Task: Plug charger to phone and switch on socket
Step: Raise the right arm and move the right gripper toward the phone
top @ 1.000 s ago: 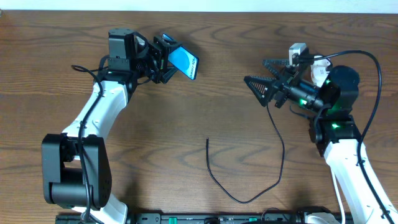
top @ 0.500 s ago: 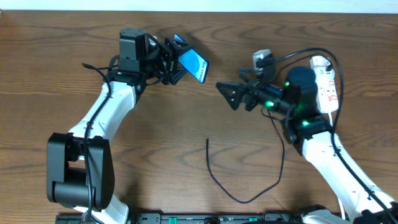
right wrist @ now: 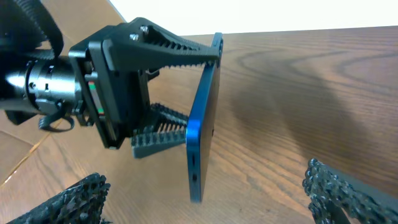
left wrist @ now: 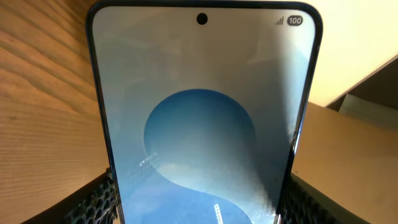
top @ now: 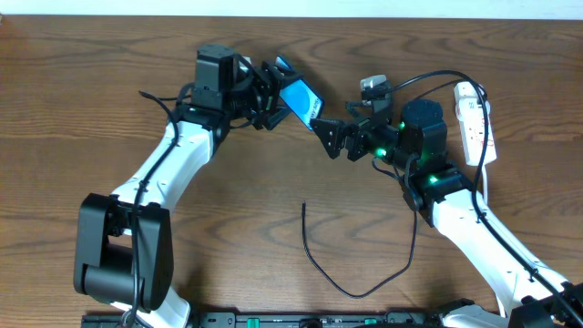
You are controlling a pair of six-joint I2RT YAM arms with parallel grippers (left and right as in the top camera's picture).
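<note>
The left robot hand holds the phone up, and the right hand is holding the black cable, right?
Not quite. The left gripper does hold the phone up, but the right gripper is open and empty; the black cable lies loose on the table, as the overhead view shows.

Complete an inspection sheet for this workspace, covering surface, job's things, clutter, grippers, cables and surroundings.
Surface: brown wooden table.
Job's things: phone, screen lit, held above the table; charger lying loose, tip not in the phone; socket at the far right.
Clutter: nothing seen.
Grippers: left gripper shut on the phone's edges; right gripper open, empty, close beside the phone.
Cables: charger curves across the near middle; black arm wiring loops over the right wrist.
Surroundings: pale strip beyond the far edge.
</note>
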